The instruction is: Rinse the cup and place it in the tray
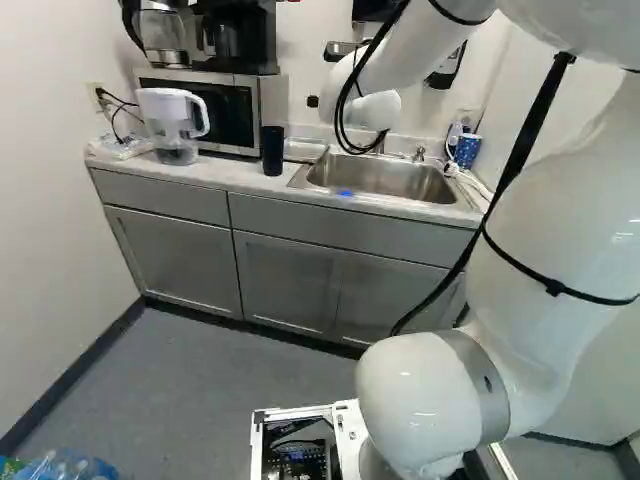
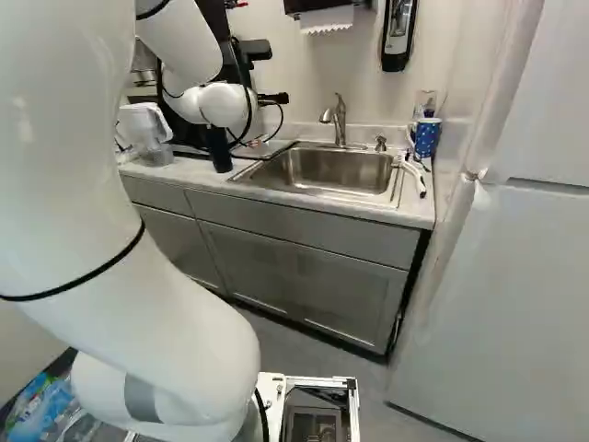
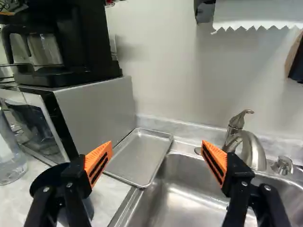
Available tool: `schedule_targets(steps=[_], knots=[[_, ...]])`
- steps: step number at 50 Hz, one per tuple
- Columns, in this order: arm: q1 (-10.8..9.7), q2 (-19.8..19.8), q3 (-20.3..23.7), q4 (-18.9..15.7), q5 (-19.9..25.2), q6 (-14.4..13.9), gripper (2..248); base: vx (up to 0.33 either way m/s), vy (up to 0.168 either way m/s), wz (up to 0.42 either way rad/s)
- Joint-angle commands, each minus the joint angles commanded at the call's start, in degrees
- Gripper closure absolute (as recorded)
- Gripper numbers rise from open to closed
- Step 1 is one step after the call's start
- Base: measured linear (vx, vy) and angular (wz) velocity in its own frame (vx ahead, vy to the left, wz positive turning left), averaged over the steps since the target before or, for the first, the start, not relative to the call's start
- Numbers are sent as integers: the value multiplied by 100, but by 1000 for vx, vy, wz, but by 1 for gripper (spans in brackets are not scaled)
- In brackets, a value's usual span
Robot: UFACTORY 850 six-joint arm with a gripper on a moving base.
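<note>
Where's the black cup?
In the left base view, the black cup stands on the counter, left of the sink, by the right end of the microwave.

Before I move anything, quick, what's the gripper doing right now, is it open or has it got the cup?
Gripper: open, fingers wide apart, holding nothing; the black cup stands on the counter.

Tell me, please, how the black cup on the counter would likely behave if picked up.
The black cup stands tall and narrow, so a sideways nudge could tip it. Its rounded wall might let it turn in a loose grip. Its even sides look stiff and should hold shape.
</note>
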Motion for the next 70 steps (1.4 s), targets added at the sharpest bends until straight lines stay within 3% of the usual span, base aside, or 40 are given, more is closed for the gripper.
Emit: schedule_targets(steps=[70], knots=[[-14,-139,-138,0,0,0,3,81,-21,8]])
